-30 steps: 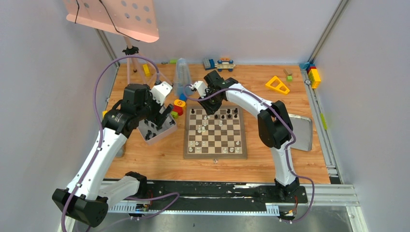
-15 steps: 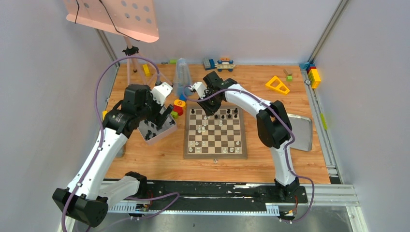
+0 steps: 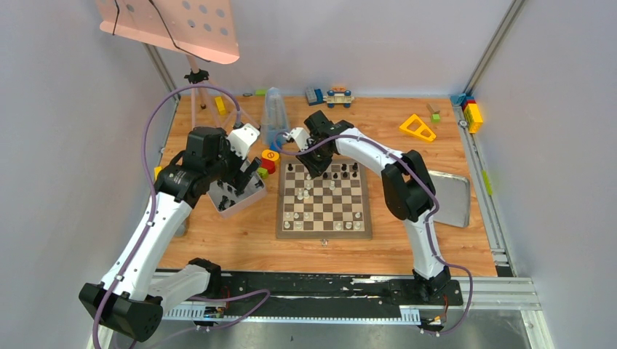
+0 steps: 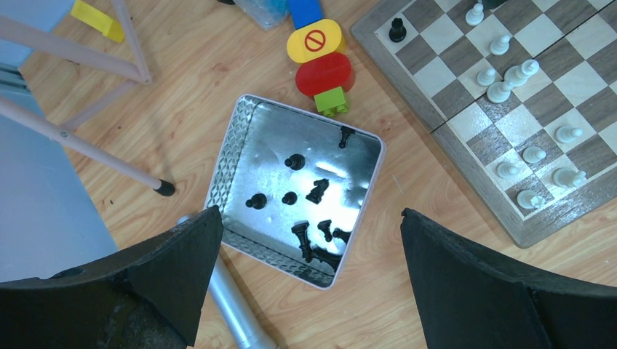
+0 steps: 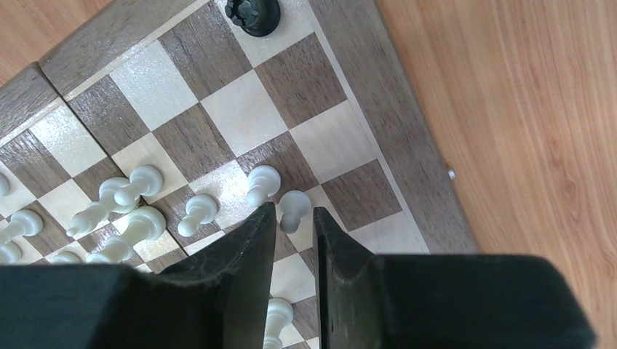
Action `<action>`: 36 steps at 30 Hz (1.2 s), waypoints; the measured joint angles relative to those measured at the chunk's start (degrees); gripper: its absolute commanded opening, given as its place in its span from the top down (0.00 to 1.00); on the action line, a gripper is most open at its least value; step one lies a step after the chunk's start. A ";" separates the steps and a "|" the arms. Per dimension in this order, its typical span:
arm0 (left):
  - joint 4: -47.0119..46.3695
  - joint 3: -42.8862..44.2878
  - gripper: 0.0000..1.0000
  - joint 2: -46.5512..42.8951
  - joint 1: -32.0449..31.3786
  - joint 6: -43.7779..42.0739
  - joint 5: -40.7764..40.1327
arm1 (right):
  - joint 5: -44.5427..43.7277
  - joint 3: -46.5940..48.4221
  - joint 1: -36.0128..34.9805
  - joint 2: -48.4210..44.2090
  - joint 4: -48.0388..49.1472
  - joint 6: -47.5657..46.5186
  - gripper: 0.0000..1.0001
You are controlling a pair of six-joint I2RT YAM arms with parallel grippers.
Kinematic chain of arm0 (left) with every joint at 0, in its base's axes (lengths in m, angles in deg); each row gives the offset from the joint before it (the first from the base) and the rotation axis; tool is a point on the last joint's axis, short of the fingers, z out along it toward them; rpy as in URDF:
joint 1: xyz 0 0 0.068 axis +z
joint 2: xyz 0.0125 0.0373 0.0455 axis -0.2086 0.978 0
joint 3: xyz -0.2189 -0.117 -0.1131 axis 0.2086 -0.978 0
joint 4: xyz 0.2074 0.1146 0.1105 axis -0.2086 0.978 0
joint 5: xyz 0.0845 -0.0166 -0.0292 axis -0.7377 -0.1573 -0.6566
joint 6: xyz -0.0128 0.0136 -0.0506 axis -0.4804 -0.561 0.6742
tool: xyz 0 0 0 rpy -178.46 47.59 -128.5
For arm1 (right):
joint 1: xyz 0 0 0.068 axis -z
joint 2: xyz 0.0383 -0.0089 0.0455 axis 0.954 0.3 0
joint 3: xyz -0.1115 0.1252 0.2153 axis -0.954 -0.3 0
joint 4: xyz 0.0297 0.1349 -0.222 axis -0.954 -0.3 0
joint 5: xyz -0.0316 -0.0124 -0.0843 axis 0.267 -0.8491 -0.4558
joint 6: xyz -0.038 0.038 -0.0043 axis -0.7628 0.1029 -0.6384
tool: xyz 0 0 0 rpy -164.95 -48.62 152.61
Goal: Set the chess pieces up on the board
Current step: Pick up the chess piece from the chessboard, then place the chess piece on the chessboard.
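The board point(image 3: 324, 231) lies mid-table with white chess pieces point(image 3: 305, 190) scattered on its left half and black ones point(image 3: 345, 173) near its far edge. My right gripper point(image 3: 314, 161) hangs over the far left corner. In the right wrist view its jaws point(image 5: 293, 211) stand narrow, still open just above a white pawn point(image 5: 295, 203) that stands on a square; a black piece point(image 5: 252, 13) sits at the board corner. My left gripper point(image 4: 311, 218) is open wide above a metal tin point(image 4: 240, 131) that holds several black pieces point(image 4: 317, 190).
Stacked toy blocks point(image 3: 269, 161) sit between tin and board. A grey tray point(image 3: 455, 200) lies right of the board, a yellow triangle point(image 3: 417, 127) behind it. A clear bottle point(image 3: 273, 116) and a tripod leg point(image 4: 87, 145) stand at the far left; a metal cylinder point(image 4: 233, 313) lies by the tin.
My right gripper has moved slightly down over the board's far edge and its jaws have narrowed a little. The left arm has not moved.
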 measured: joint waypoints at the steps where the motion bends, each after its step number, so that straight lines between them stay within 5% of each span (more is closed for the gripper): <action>1: 0.00 0.00 0.00 0.00 0.00 -0.02 0.00 | 0.00 0.02 -0.04 0.11 -0.02 0.00 0.75; 19: 0.00 -0.09 0.00 0.00 0.00 -0.17 -0.26 | -0.09 -0.87 -0.33 -0.87 -0.02 -0.02 0.96; 36: 0.22 0.07 0.00 0.00 0.00 -0.42 0.22 | 0.90 -28.81 -1.07 -30.38 -0.07 0.07 0.97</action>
